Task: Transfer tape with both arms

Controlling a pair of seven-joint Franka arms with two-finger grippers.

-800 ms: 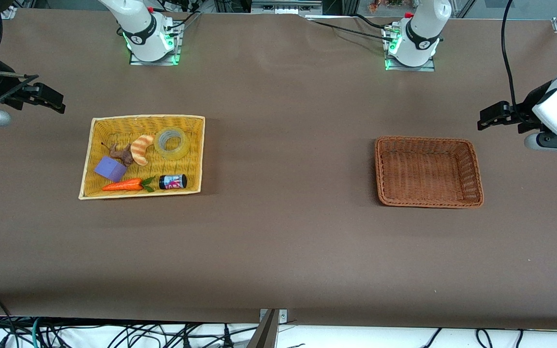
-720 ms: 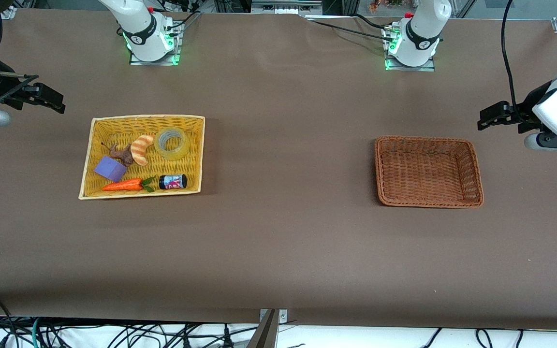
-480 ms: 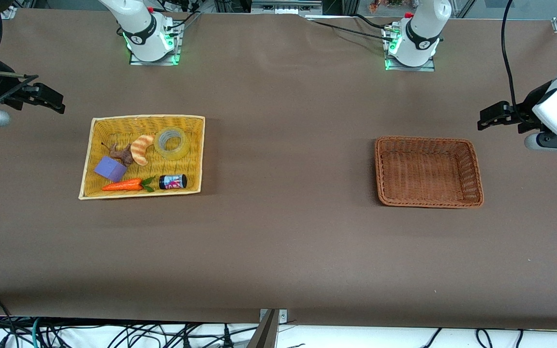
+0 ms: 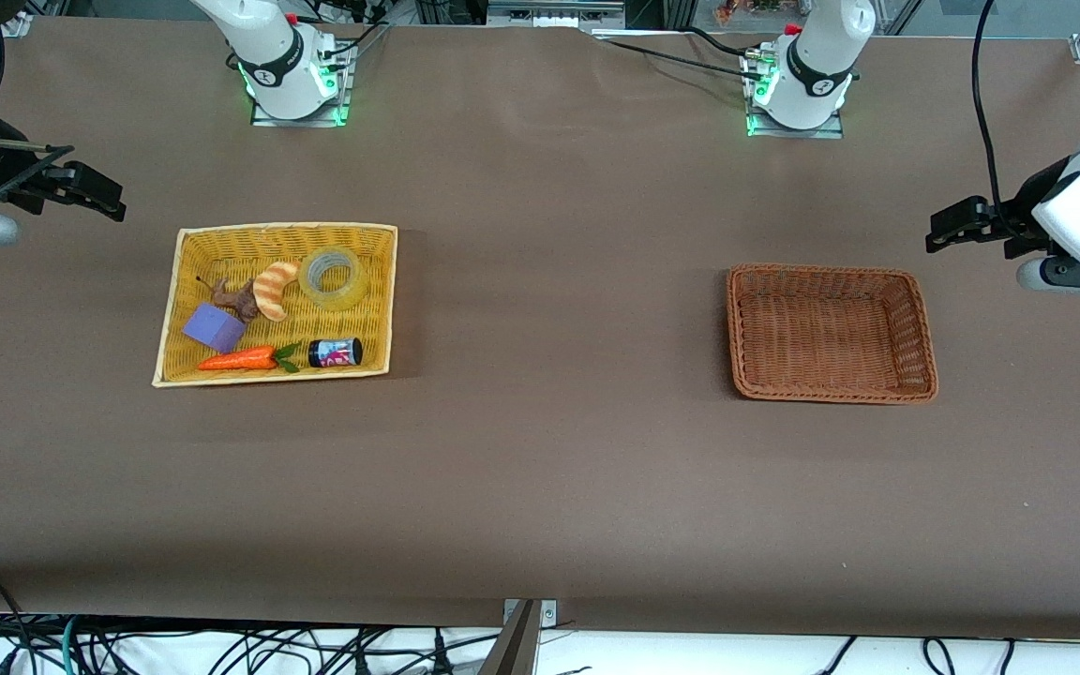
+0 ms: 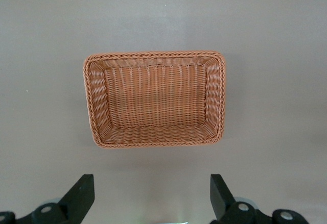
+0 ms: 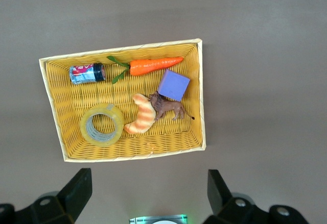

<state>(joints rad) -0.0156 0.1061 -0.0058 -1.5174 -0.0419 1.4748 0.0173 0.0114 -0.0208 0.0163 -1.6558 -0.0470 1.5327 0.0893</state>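
Note:
The tape is a pale-yellow translucent roll lying flat in the yellow wicker basket, in the corner on my side, toward the middle of the table. It also shows in the right wrist view, with the basket rim around it. My right gripper is open and empty, high in the air off the right arm's end of that basket; its jaws stand wide apart. My left gripper is open and empty, high beside the brown wicker basket; it also shows in the left wrist view.
The yellow basket also holds an orange-striped croissant toy, a brown animal figure, a purple block, a toy carrot and a small can. The brown basket holds nothing. Bare brown tabletop lies between the baskets.

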